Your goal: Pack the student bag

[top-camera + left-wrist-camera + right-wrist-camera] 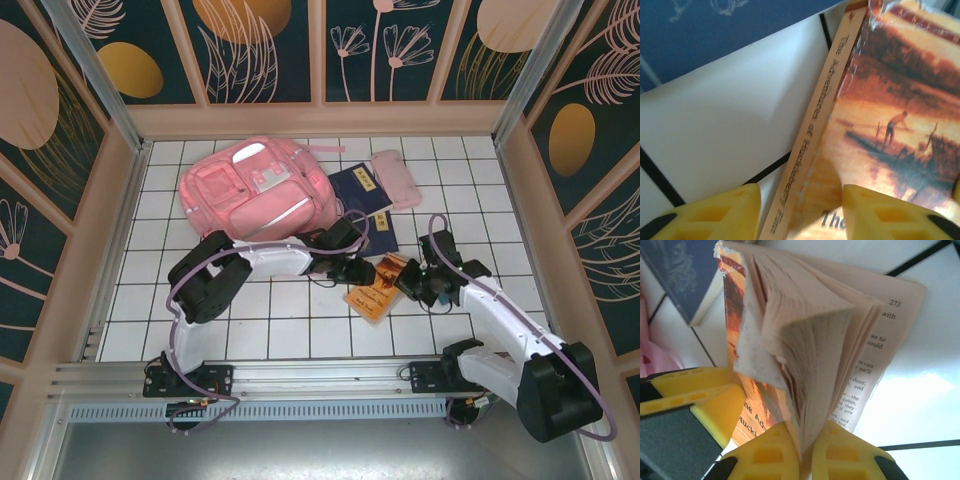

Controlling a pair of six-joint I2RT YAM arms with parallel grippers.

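Note:
The student bag [255, 190], a big pink backpack, lies at the back left of the tiled table. An orange paperback [375, 292] sits in front of it, between my two grippers. My right gripper [807, 450] is shut on a sheaf of the paperback's [805, 330] pages, and the book fans open with its edge raised. My right gripper [412, 283] is at the book's right side. My left gripper [801, 200] is open, its yellow fingers [730, 210] straddling the spine end of the paperback [890, 125]. My left gripper [352, 270] is at the book's left side.
Two dark blue books [365, 195] lie right of the bag, with the nearer one [740, 30] just behind the paperback. A small pink pouch [397, 178] lies at the back right. Tall walls [320, 120] stand on three sides of the table.

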